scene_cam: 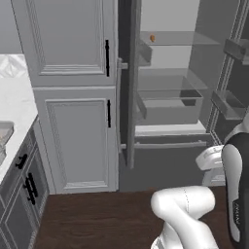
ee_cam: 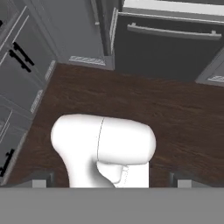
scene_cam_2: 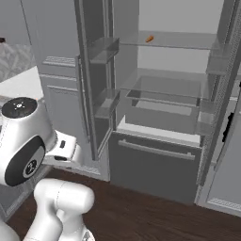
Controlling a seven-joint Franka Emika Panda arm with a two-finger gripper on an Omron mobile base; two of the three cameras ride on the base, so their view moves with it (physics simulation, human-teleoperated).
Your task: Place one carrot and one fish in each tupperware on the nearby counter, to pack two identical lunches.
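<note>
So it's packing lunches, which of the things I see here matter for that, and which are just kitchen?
For the job:
- small orange item, likely a carrot, on the open fridge's upper shelf
- white marble counter
- grey tray edge on that counter
- the robot's fingers, open, holding nothing

Just kitchen:
- tall grey cabinet
- fridge drawer
- dark wood floor

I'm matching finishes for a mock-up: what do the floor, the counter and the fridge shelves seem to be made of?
Floor: dark brown wood planks, going by the grain streaks, matte. Counter: white marble-look stone, faintly veined, smooth. Fridge shelves: probably clear glass or plastic, since the back wall shows through them.
</note>
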